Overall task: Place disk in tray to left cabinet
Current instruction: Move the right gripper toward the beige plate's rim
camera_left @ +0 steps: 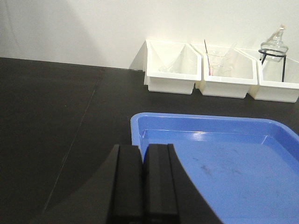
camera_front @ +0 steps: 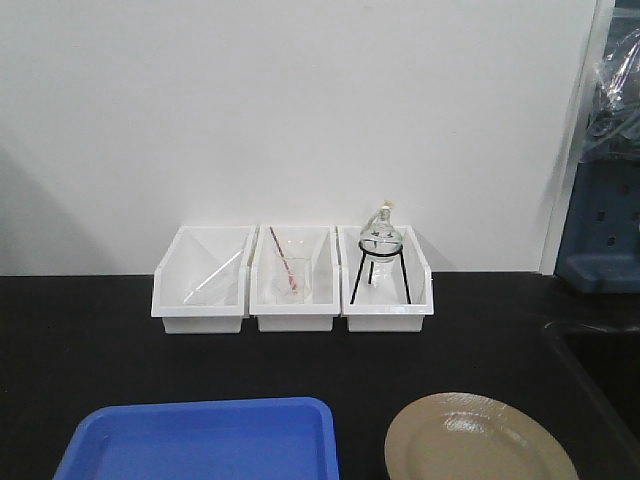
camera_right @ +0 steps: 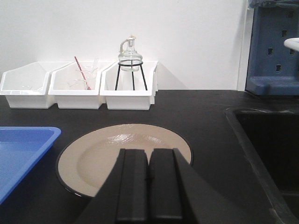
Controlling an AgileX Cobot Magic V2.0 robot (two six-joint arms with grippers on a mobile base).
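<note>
Disk (camera_front: 480, 440) R of tray (camera_front: 200, 445), apart; L gripper (camera_left: 143, 186), R gripper (camera_right: 149, 186) prob closed.

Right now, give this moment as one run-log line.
disk: on counter, right of tray | tray: empty | left tool: shut | right tool: shut

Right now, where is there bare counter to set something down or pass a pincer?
Bare black counter runs in a broad band between the three white bins and the blue tray and disk, and widely left of the tray. The tray is empty. Crowded: the narrow gap between tray and disk, and right of the disk, where the sink begins.
</note>
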